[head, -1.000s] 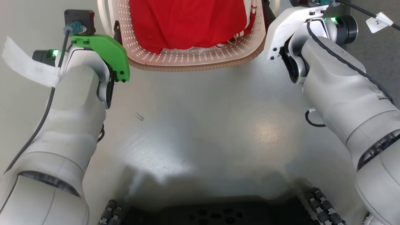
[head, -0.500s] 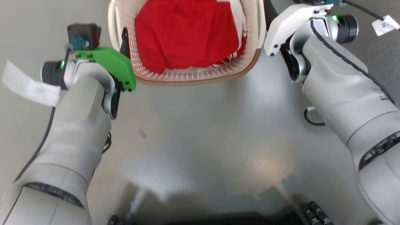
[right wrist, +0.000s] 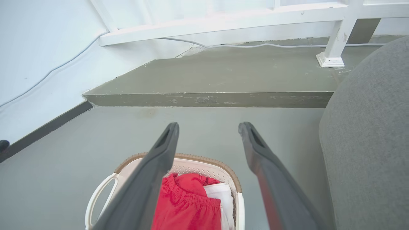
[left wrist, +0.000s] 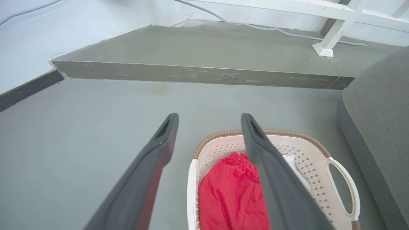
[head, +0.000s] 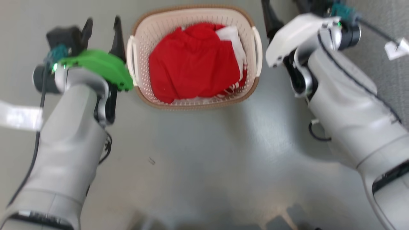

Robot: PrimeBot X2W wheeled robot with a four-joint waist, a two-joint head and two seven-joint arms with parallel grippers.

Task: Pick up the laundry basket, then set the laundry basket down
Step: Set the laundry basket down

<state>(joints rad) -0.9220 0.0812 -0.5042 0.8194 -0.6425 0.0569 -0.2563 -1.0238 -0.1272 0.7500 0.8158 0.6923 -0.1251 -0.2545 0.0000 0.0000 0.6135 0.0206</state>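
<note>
The laundry basket [head: 191, 106] stands on the grey floor [head: 204, 153] right in front of me, upright, with a red garment [head: 191, 67] heaped in it and a bit of white cloth [head: 230, 35] tucked along its right side. My left hand [head: 102, 27] is spread open and holding nothing. It sits just beside the basket's left handle [head: 130, 60], apart from it as far as I can tell. My right hand [right wrist: 209, 125] is spread open and empty too, out past the right handle [head: 258, 54], with a grey upholstered seat [right wrist: 367, 127] close on its outer side. Both wrist views look down over the basket from above, so I judge that neither hand is low enough to reach a handle. Since nothing is gripped and the basket rests on the floor, I read this as my hands backing away after the set-down, though a basket lying free like this would look the same before the pick-up, and I cannot rule that out. If the lift is ahead, each hand needs to come down and inward until a white handle loop lies between its fingers, and both must close together. I'd want them level with each other, so that the load of clothes does not tip the basket when it leaves the floor
</note>
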